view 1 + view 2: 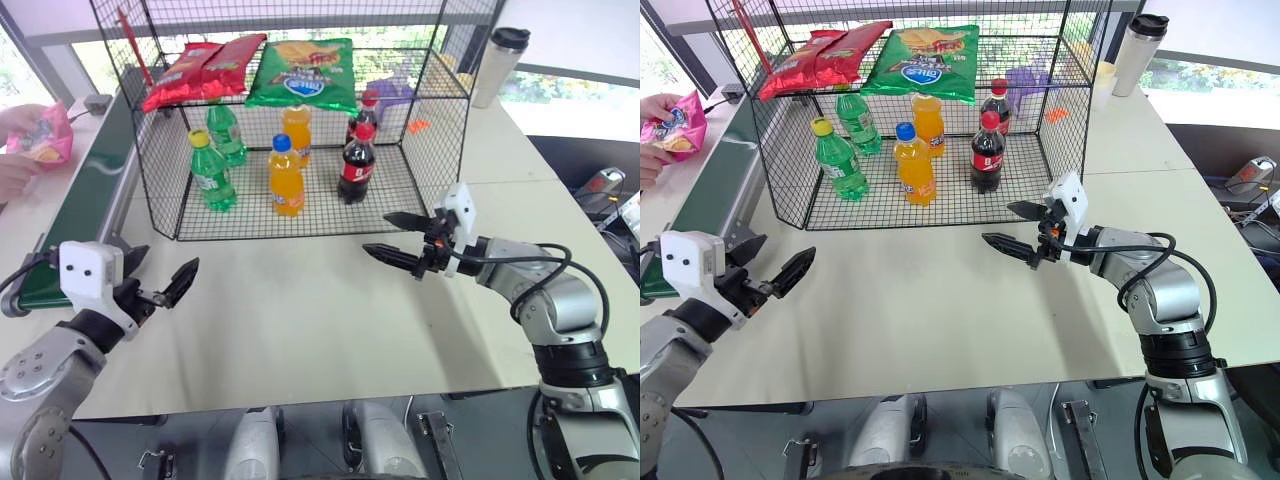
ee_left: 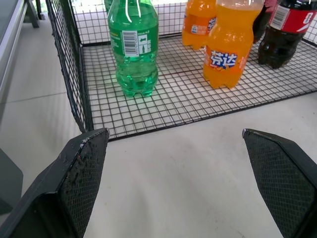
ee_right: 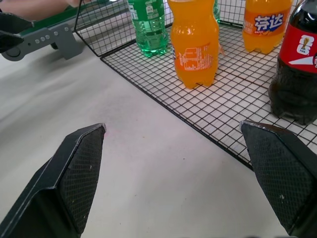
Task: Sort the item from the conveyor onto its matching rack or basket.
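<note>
From the head views we see the pink crisp bag held in a person's hands at the bench's far left edge, beside the green conveyor; it is glossy magenta with yellow crisps pictured. The wrist views miss it and give us instead the wire rack floor close up, with green, orange and cola bottles. Our left tool and right tool hover over bare bench, both spread wide and holding nothing.
</note>
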### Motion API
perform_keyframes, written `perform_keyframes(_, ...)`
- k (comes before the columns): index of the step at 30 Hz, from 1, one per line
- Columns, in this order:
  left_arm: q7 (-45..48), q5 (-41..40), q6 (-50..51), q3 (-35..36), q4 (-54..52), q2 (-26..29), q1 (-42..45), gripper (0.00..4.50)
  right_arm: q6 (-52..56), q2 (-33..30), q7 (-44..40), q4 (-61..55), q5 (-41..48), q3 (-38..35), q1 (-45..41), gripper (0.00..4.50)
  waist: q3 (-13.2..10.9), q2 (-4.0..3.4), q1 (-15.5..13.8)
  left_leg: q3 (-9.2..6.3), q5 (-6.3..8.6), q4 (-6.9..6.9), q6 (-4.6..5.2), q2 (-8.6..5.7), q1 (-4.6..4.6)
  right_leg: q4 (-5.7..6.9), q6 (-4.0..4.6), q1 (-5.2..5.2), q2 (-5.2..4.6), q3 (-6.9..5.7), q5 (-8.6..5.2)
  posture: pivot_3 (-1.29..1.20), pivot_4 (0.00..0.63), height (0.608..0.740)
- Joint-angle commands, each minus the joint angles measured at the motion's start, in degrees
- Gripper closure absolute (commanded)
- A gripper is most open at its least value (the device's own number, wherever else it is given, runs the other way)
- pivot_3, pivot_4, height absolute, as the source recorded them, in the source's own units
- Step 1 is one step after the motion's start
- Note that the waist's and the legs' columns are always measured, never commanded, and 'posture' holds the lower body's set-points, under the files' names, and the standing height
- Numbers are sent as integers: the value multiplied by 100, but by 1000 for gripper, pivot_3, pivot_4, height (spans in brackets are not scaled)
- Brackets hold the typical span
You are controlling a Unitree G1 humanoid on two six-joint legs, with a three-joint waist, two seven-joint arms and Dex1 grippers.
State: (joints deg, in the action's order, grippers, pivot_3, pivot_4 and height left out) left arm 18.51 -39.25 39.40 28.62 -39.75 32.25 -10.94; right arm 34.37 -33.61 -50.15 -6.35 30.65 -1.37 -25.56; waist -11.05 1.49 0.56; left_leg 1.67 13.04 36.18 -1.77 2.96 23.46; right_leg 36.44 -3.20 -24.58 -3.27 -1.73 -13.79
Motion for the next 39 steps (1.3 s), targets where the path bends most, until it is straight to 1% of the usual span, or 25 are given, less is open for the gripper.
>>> perform_keyframes(1, -21, 9, -81, -4, -110, 13, 52, 26, -152, 49, -27, -47, 12, -92, -63, 0, 0, 0, 1, 0, 0, 0, 0, 0, 0, 0, 0, 0, 0, 0, 0, 0, 150, 740)
perform_keyframes(14, -107, 128, -177, 47, -95, -91, -10, 26, -286, 153, 20, 41, -97, -35, -134, 0, 0, 0, 2, 0, 0, 0, 0, 0, 0, 1, 0, 0, 0, 0, 0, 0, 150, 740)
perform_keyframes(25, -151, 150, -157, -17, -109, -111, 53, 26, -351, 193, 86, 72, -144, -38, -109, 0, 0, 0, 3, 0, 0, 0, 0, 0, 0, 1, -1, 0, 1, 0, 1, 0, 150, 740)
perform_keyframes(33, -224, 182, -158, -74, -175, -169, 44, 26, -424, 243, 36, 280, -190, -21, -250, 0, 0, 0, 4, 0, 0, 1, 0, 0, 0, 1, -1, 1, 1, 0, 1, 0, 150, 740)
perform_keyframes(36, -311, 151, -140, 92, -326, -190, -48, 26, -366, 320, -32, 426, -110, -71, -424, 0, 0, 0, 9, 0, 0, 0, 0, 0, -1, 2, -1, 1, 1, 0, 1, 0, 150, 740)
perform_keyframes(37, -320, 170, -138, 255, -393, -127, -116, 26, -307, 367, -60, 485, -35, -104, -526, 0, 0, 0, 17, 0, 0, 0, 0, 0, -1, 2, -1, 1, 1, 0, 1, 0, 150, 740)
perform_keyframes(39, -320, 240, -133, 831, -531, 106, -244, 26, -41, 474, -149, 538, 253, -176, -790, 0, -1, 1, 33, 0, 0, -1, 0, 2, -1, 3, -1, 1, 3, 0, 2, 0, 150, 740)
